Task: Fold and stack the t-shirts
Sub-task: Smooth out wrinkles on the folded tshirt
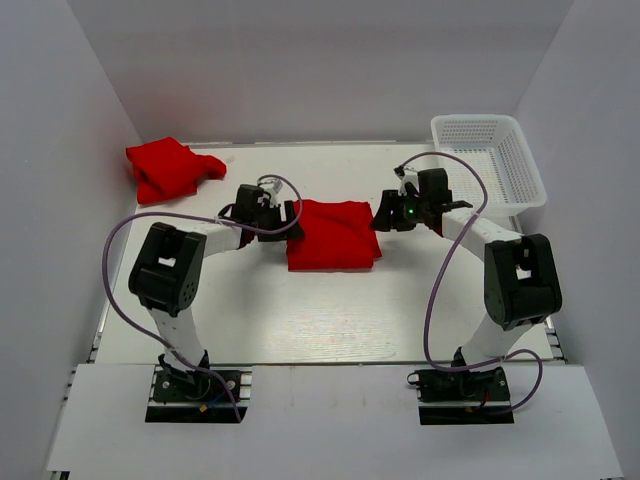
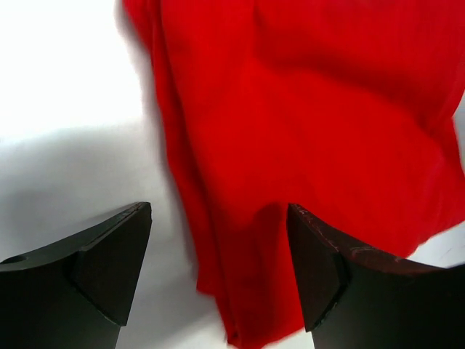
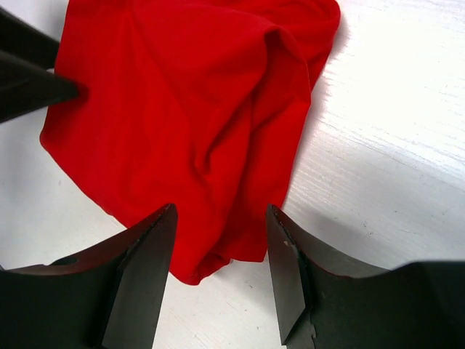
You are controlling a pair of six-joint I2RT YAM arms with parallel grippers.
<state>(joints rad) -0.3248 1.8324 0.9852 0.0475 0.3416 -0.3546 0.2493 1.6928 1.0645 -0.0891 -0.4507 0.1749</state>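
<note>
Folded shirt (image 1: 333, 235): flat at table (image 1: 300, 320) centre | left gripper (image 2: 218, 211), right gripper (image 3: 221, 211): jaws wide apart at its side edges, holding nothing | step: first fold judged complete | next: grip shirt at table centre with left gripper.

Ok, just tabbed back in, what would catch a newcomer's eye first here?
Bright red on white: a folded t-shirt in the middle, with the left gripper and right gripper open at its two sides. A second, crumpled t-shirt lies far left, and a white mesh basket sits far right.
</note>
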